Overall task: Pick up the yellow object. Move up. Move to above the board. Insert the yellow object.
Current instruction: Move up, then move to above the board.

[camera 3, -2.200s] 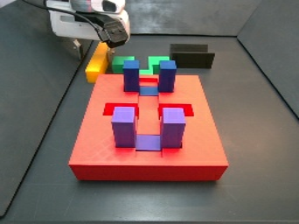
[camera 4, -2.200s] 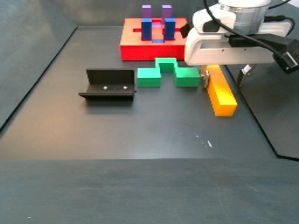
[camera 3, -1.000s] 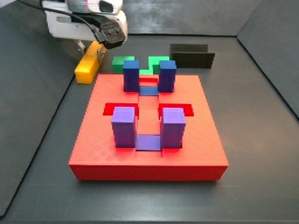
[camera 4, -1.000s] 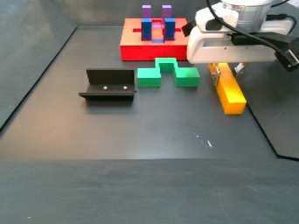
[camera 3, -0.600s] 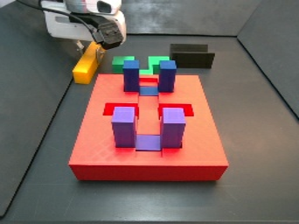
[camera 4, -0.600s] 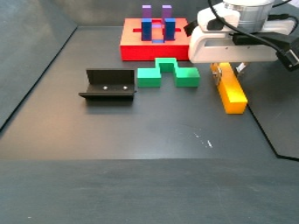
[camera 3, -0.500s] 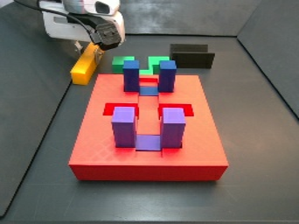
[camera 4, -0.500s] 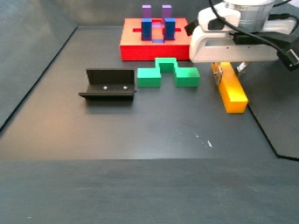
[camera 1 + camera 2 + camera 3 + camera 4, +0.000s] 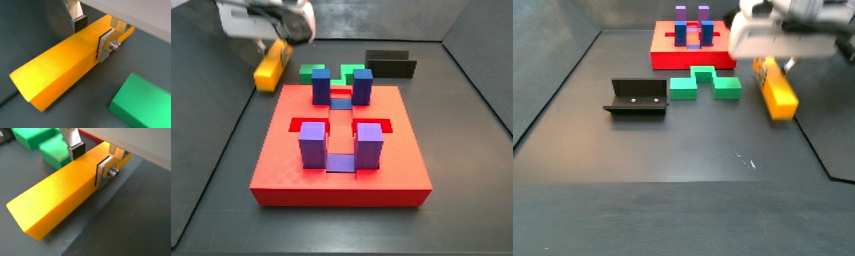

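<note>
Above the grey tray floor (image 9: 673, 160), beside the board (image 9: 342, 150), my end effector (image 9: 93, 31) is gripping the yellow object (image 9: 67, 62) near one end, its silver fingers (image 9: 105, 170) closed against the bar's two long faces in both wrist views. The bar is hanging clear of the floor, tilted slightly, with most of its length jutting out from my grip. Compared with half a second ago, my arm is blurring in both side views and the yellow object (image 9: 270, 66) is sitting a little higher in a side view, so I am rising with it. In a side view the bar (image 9: 776, 89) is hovering just beside the green notched block (image 9: 704, 83), apart from it; that block (image 9: 44, 145) is also showing in a wrist view. The fixture (image 9: 636, 98) is standing well apart on the floor. The red board (image 9: 691, 42), with its blue and purple posts (image 9: 335, 115), is lying unchanged.
</note>
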Available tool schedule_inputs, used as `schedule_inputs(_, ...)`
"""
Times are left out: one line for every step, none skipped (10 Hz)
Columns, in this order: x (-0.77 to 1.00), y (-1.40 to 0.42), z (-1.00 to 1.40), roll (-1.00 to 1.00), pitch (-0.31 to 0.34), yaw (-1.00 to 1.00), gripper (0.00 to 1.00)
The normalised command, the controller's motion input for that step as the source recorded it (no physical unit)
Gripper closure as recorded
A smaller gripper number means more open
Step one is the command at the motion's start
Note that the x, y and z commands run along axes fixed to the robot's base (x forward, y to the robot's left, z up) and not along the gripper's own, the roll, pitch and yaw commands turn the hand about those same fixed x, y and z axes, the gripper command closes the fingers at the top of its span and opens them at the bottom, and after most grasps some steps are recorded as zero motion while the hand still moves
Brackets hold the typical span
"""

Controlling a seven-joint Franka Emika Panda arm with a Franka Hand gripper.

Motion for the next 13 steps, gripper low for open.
schedule_inputs(-0.10, -0.02, 0.36, 0.00, 0.057, -0.03, 1.00)
schedule_inputs(0.00, 0.00, 1.40, 0.00, 0.000, 0.00, 1.00)
schedule_inputs(-0.02, 0.00, 1.40, 0.00, 0.020, 0.01, 1.00)
schedule_inputs(-0.05, 0.00, 1.40, -0.01, 0.028, 0.01, 1.00)
schedule_inputs(-0.05, 0.00, 1.40, -0.01, 0.002, 0.00, 1.00)
schedule_inputs(-0.01, 0.00, 1.40, -0.01, 0.029, 0.00, 1.00)
schedule_inputs(0.01, 0.00, 1.40, -0.01, 0.070, 0.00, 1.00)
schedule_inputs(-0.02, -0.01, 1.40, -0.02, 0.090, -0.01, 1.00)
schedule_inputs(-0.04, -0.01, 0.87, -0.01, 0.065, 0.00, 1.00)
schedule_inputs(-0.02, 0.00, 0.37, -0.01, 0.041, 0.00, 1.00)
schedule_inputs(-0.01, 0.00, 0.21, -0.01, 0.047, 0.00, 1.00)
schedule_inputs(-0.02, 0.00, 0.17, -0.01, 0.059, 0.00, 1.00)
schedule_inputs(0.99, -1.40, 0.25, 0.04, 0.042, 0.08, 1.00)
